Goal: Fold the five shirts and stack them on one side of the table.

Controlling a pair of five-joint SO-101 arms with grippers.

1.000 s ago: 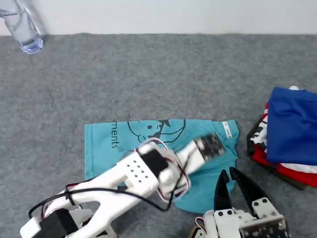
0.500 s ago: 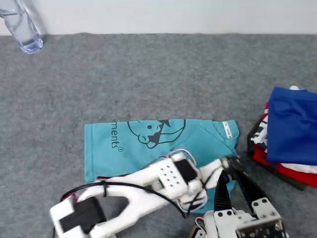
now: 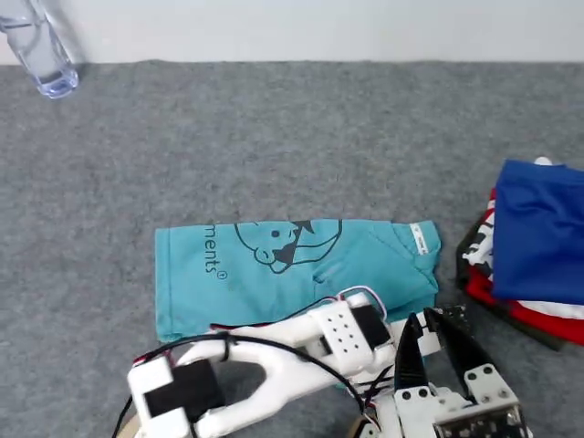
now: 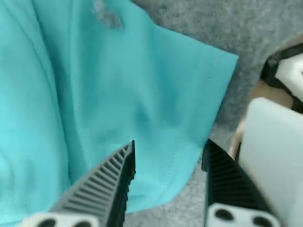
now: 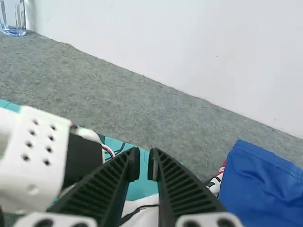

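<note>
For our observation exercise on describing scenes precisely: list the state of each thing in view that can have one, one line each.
Teal printed cotton shirt: partly folded, flat on the grey table, unstacked.
Pile of shirts, blue one on top: folded, stacked at the table's right.
Left gripper: open, over the teal shirt's corner.
Right gripper: shut, empty.
Clear container: upright.

Bright, even, diffuse light, apparently from above. Worktop [image 3: 274, 137] lit the same from edge to edge, no hot spots. Shadows soft & faint, kept tight under left arm [image 3: 283, 351]. Shirt [image 4: 94, 85] folds have mild shading only. Wall [image 5: 189, 47] near-white. Small glints on bottle [image 3: 41, 55] at far-left corner.
</note>
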